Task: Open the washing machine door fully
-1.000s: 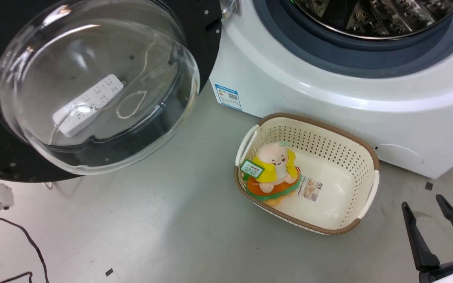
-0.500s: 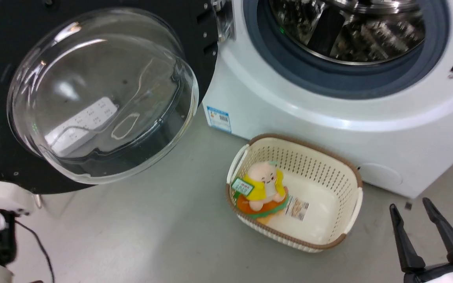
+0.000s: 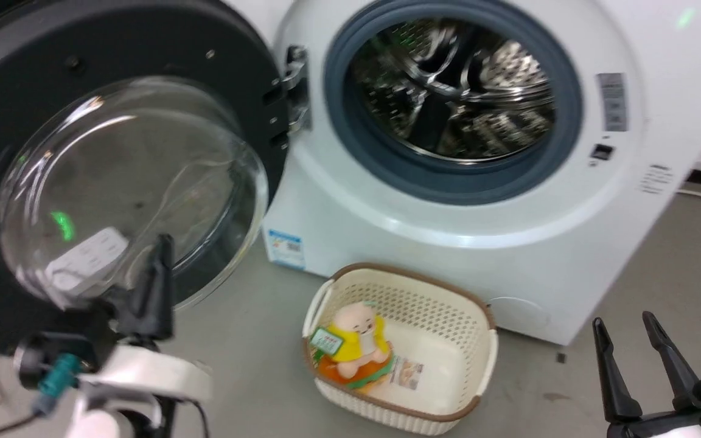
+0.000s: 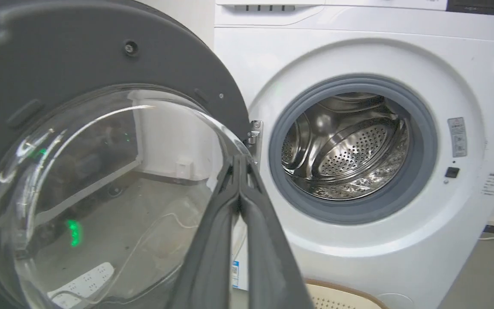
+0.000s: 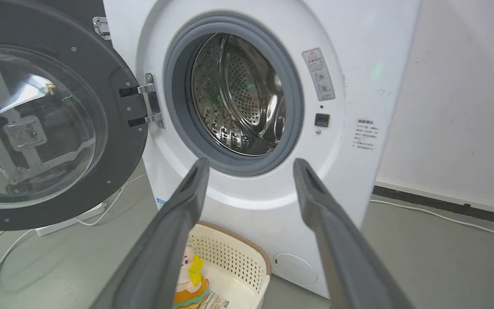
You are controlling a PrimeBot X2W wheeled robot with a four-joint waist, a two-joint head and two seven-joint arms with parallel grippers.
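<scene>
One second on, the head camera has lifted: the round glossy black glass-bowled door [image 3: 113, 79] hangs swung wide beside the big white washing machine [image 3: 448, 243]. The left gripper [image 3: 160, 246], closed empty, now fronts its glass; the right gripper [image 3: 623, 320] gapes. Opening looks done.

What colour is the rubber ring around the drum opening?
Grey gasket, clearest in the right wrist view.

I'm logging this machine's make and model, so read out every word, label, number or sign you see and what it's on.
Nothing here can be read as words.
Blue label, low on the washing machine front: too small.
Grey warning sticker, right of the opening: red triangle sign, print too small.
Small printed label further right: blurred.
Green tag on the plush toy: unreadable.
Paper label in the basket: unreadable.
</scene>
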